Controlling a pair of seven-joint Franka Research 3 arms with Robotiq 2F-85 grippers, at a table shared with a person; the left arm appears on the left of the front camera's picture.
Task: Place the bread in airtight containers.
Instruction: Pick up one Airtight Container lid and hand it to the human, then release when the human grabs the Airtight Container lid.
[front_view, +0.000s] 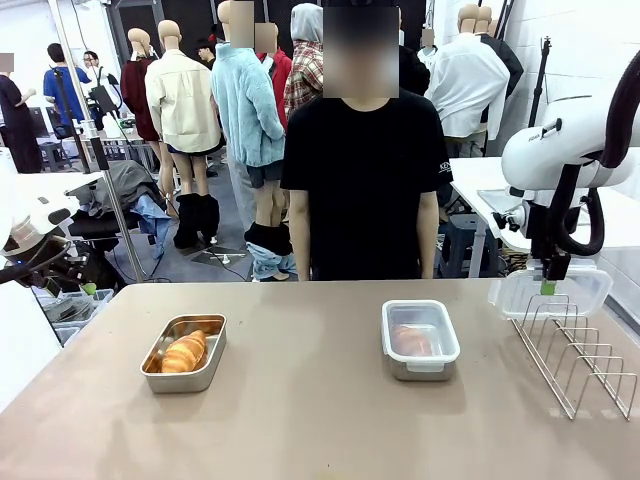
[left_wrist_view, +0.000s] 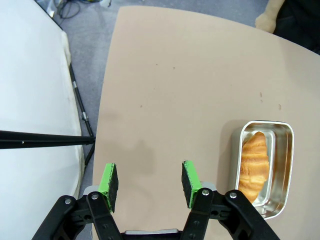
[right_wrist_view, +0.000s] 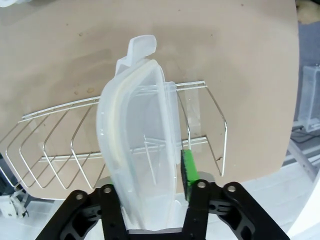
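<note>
meanwhile right fingers gripping clear lid above wire rack, left fingers apart, empty

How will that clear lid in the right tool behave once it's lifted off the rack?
The clear lid looks thin and see-through, so probably light and a bit flexible. Its smooth plastic is pinched on edge by the right tool, so it could slip or pivot. Its clip tab might snag the wire rack.

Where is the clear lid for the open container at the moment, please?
In the front view, the clear lid is at the table's right side, clamped in the right gripper just above the wire rack.
</note>
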